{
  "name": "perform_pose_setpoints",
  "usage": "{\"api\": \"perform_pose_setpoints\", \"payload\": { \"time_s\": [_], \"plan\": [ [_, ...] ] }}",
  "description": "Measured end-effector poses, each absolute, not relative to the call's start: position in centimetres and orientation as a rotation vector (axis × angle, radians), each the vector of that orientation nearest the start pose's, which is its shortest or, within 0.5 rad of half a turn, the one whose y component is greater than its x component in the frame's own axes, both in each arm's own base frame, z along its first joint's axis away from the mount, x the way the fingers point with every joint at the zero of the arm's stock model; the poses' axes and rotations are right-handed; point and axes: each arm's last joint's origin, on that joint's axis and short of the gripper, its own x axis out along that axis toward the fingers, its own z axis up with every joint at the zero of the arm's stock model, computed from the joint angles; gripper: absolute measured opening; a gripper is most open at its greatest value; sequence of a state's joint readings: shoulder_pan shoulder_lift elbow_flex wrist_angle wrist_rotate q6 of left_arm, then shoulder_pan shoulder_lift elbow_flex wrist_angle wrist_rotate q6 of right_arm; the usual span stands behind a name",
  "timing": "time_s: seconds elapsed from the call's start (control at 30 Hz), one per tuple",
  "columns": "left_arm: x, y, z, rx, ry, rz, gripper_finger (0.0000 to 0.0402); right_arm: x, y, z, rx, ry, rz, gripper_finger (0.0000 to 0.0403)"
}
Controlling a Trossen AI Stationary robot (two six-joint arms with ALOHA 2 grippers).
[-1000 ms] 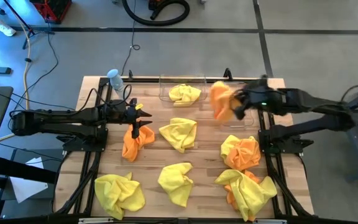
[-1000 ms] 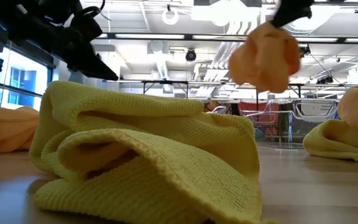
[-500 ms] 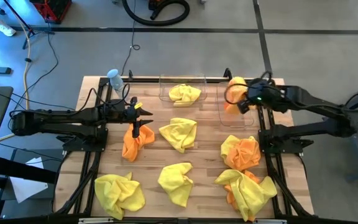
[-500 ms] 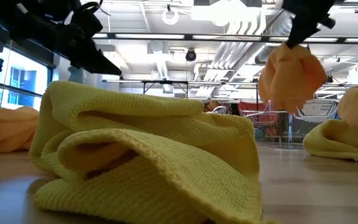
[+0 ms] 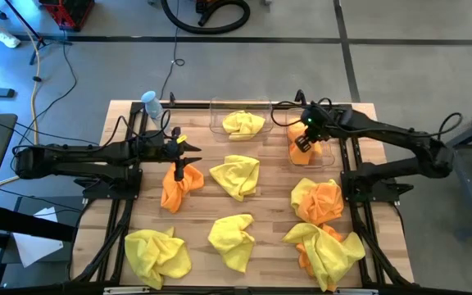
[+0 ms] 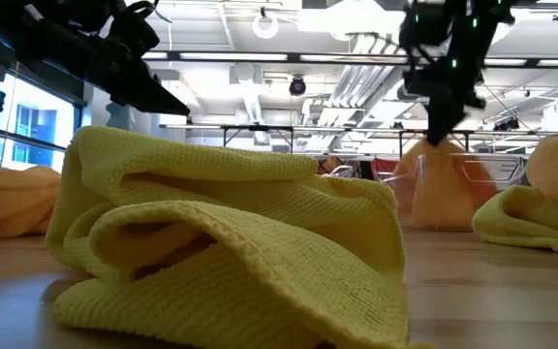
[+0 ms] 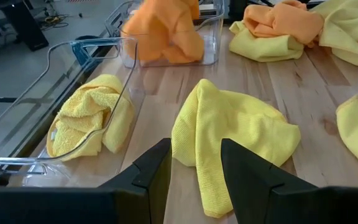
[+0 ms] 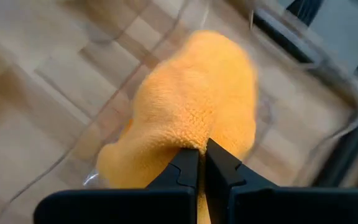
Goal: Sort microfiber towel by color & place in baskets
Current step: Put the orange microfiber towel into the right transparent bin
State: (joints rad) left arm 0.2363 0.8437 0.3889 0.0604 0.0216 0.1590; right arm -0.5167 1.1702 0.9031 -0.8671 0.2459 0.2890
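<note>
two baskets stand at the table's far edge. right hand, pinching an orange towel, lowers it into the right basket; yellow goes left. left hand waits part open.

Robotics lab / industrial test space. Grey concrete floor w/ dark seam lines, loose cables and a coiled black hose on it. Wood-plank surface on a black metal frame, two dark arms bolted at its sides. Low view: open ceiling w/ exposed white ducts, pipes, strip lights, long work tables further back, big window at one side.
</note>
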Motion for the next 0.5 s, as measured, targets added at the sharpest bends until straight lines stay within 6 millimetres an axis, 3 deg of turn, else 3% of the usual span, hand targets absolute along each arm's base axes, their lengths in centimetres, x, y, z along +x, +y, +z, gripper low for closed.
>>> {"api": "perform_pose_setpoints", "payload": {
  "time_s": [0.2, 0.5],
  "plan": [
    [17.5, 4.2, 21.0, 0.106, 0.410, 0.180, 0.0126, 17.9, -12.3, 21.8, 0.493, 1.027, -0.813, 0.0000],
    [17.6, 4.2, 21.1, 0.091, 0.391, 0.185, 0.0126, 19.0, -14.3, 17.6, 0.542, 1.183, -0.817, 0.0000]
  ]
}}
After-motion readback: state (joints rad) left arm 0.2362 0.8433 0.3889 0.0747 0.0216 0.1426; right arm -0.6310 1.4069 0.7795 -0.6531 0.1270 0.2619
